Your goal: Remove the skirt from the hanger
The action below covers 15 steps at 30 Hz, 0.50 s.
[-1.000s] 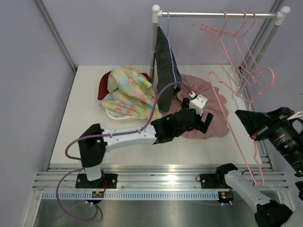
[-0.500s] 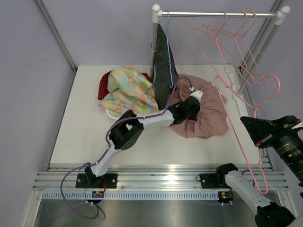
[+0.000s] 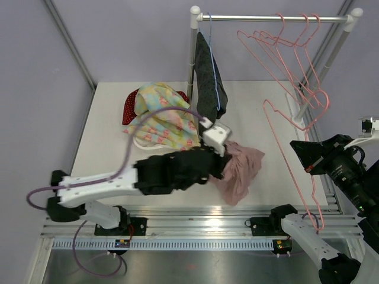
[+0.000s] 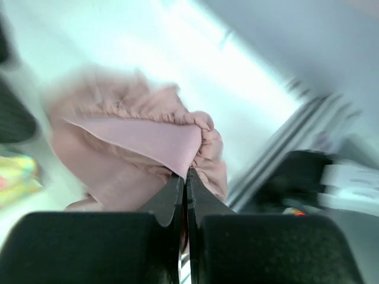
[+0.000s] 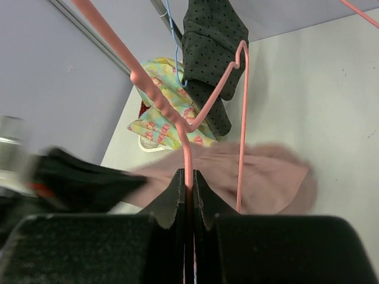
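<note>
The pink skirt hangs bunched from my left gripper over the near middle of the table. In the left wrist view the jaws are shut on a fold of the skirt. My right gripper is at the right, shut on the wire of a bare pink hanger. The right wrist view shows that hanger rising from the shut jaws, with the skirt beyond it and apart from it.
A dark dotted garment hangs on a blue hanger from the rack rail, beside several empty pink hangers. A floral clothes pile and a red dotted cloth lie at the back left of the table.
My left gripper closed on the skirt and pulled it off the table toward the near edge and leftward. The right gripper with the hanger shifted slightly.
</note>
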Available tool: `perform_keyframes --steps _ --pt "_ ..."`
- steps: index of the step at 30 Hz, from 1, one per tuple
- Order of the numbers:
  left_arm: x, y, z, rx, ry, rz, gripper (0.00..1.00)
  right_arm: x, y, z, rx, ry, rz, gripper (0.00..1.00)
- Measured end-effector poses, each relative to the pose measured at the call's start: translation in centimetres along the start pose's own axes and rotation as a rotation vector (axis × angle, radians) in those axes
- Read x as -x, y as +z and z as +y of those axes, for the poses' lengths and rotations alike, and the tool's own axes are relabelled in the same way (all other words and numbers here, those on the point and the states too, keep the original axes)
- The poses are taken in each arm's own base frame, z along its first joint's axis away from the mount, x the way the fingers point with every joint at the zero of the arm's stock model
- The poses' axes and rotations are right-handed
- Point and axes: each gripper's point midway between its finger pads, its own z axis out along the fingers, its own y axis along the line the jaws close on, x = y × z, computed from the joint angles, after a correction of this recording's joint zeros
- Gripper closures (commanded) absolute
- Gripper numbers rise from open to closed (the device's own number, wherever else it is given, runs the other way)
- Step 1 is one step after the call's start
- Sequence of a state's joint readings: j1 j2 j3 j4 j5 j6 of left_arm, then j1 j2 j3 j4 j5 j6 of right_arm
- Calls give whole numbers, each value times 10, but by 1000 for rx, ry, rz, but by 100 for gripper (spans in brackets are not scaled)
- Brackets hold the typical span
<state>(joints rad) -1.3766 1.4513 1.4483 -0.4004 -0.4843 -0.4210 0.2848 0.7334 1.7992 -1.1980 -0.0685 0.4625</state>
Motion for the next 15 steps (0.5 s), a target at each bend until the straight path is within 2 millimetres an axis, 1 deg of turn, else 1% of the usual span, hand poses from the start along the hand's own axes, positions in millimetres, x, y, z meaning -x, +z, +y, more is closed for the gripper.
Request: perform_keyframes --steps 1,2,3,4,5,7,9,10,11,13,14,15 --pt "23 -27 -1 -11 -15 -54 100 0 3 0 0 0 1 100" --pt "52 -58 10 1 -37 -121 100 -1 6 -1 -1 1 3 100" --pt "77 -83 30 39 -58 -185 100 -3 9 -2 -2 1 7 100" --pt "98 -102 60 108 -74 -239 100 -5 12 -3 -5 3 13 100" --pt "114 -119 94 191 -83 -280 100 -6 15 -4 -7 4 19 100" --pt "141 -148 158 370 -90 -352 100 -9 19 -6 -11 8 27 100" --pt "163 -169 207 517 -82 -397 100 -11 21 -7 -14 12 33 100" --pt "172 -175 225 575 -79 -412 100 -11 22 -7 -14 12 33 100" --pt "184 -182 248 641 -78 -425 100 -11 22 -7 -14 12 32 100" --pt "216 -188 279 707 -75 -460 100 -11 21 -6 -12 13 29 100" --pt "232 -187 297 736 -76 -472 100 -10 21 -6 -12 14 28 100" --pt "250 -182 309 739 -74 -480 100 -10 21 -6 -11 15 26 100"
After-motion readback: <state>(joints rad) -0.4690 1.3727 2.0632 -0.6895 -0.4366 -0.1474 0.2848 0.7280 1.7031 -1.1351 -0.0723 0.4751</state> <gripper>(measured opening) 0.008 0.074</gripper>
